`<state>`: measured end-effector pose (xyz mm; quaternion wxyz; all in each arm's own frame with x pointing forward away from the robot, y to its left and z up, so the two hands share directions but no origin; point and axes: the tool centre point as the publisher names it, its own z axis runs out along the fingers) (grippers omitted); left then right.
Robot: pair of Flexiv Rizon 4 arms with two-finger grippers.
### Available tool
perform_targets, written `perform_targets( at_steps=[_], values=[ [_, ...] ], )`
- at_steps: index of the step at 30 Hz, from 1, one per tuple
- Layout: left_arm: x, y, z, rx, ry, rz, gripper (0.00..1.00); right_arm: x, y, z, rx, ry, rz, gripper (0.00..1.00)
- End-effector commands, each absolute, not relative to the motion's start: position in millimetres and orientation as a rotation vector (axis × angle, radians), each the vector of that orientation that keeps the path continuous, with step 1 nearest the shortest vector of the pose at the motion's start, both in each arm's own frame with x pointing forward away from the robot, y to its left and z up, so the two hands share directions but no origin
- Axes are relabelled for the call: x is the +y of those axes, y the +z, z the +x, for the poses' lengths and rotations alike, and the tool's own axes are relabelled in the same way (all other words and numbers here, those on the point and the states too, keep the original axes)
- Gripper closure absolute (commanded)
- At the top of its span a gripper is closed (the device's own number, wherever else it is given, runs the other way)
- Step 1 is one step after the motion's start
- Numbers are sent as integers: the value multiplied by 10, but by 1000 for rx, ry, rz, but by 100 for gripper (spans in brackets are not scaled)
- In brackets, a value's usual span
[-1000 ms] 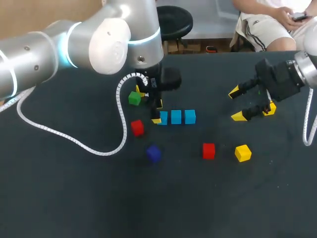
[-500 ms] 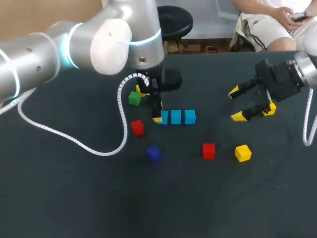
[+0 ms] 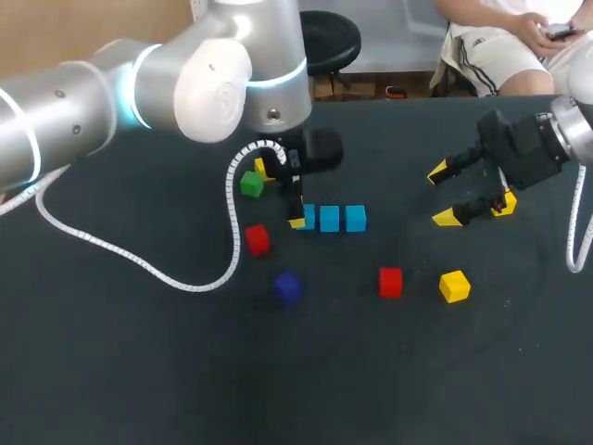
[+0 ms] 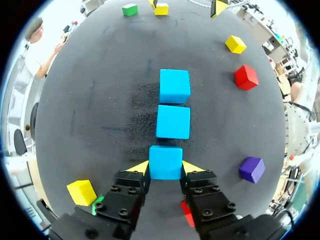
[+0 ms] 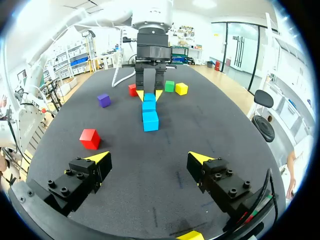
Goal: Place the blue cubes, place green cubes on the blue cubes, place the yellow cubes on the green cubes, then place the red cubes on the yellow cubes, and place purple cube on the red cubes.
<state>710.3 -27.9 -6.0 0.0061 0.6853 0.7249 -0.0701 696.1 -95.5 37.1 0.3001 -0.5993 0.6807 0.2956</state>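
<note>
Both left fingers (image 4: pixel 193 168) against blue cube (image 4: pixel 165 162)

Left arm (image 3: pixel 213 79): silver cylindrical links, white joint cap, glowing blue-white rings | cable (image 3: pixel 139 264): white, coiled | right arm (image 3: pixel 573 130): silver, black wrist | left gripper (image 4: pixel 165 167), right gripper (image 5: pixel 150 158): black bodies, socket screws (image 4: pixel 115 188), yellow wedge tips.

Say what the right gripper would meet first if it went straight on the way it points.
Probably the near-end blue cube of the row; the gripper may pass above, as depth is unclear.
</note>
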Motion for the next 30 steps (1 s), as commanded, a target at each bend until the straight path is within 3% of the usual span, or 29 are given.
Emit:
perform_targets(
  at_steps=[1, 30],
  values=[
    [-264, 27, 6976, 2295, -174, 2111, 100, -956, 370, 6959, 1805, 785, -1590, 0],
    [-284, -34, 6943, 2335, -153, 2056, 100, -956, 370, 6959, 1805, 785, -1590, 0]
  ],
)
